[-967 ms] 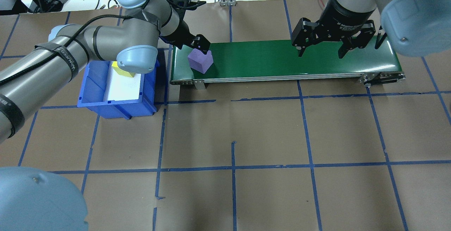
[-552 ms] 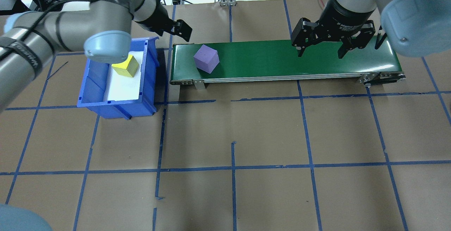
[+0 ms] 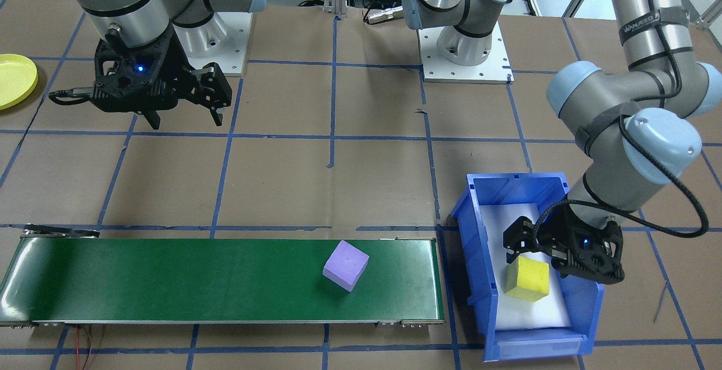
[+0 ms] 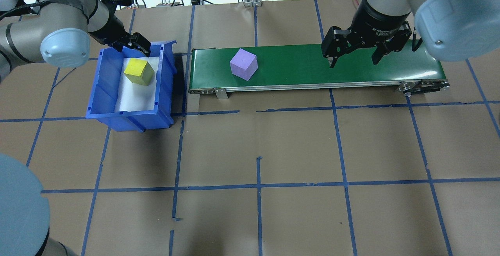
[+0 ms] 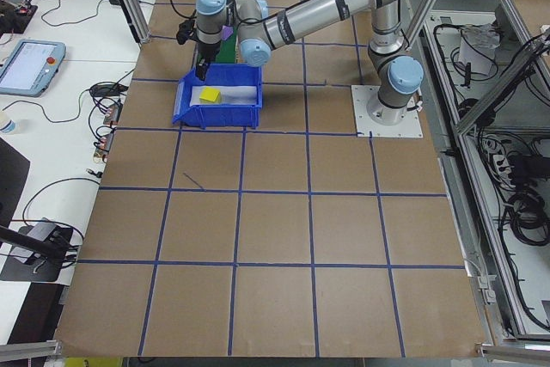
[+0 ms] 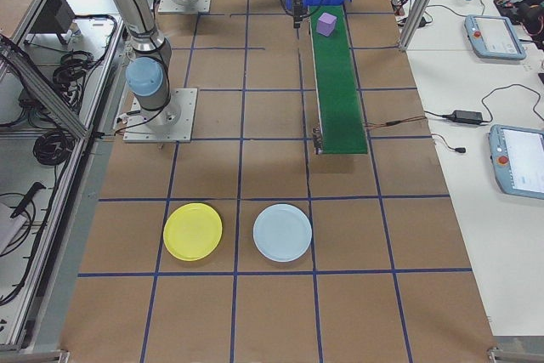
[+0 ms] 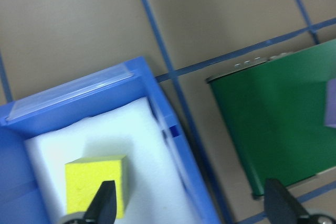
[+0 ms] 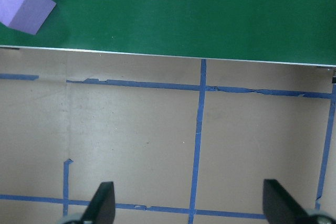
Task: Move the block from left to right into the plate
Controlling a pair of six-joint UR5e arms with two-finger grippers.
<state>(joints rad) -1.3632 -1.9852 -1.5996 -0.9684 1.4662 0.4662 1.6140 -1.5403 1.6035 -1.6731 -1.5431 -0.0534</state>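
A: Is there any writing that can be read?

B: A black strap on the left arm carries white letters, something like "WANEED"; I am not sure of them. The print on the right wrist is too small to read.

A: Which containers are there, and what is in them?

B: The blue rectangular plastic bin has a white foam pad on its floor, and the yellow foam cube sits on that pad. The purple foam cube rests on the long green conveyor belt, near the belt's end beside the bin. The small round bright-yellow plastic plate lies on the brown bench, well apart from the belt, with a round pale-blue plate just beside it. Both plates hold nothing.

A: How do the arms stand?

B: The left gripper hangs over the bin, near the yellow cube, its jaws apart and holding nothing. The right gripper points down over the bare bench beside the belt, jaws also apart, well apart from the purple cube.
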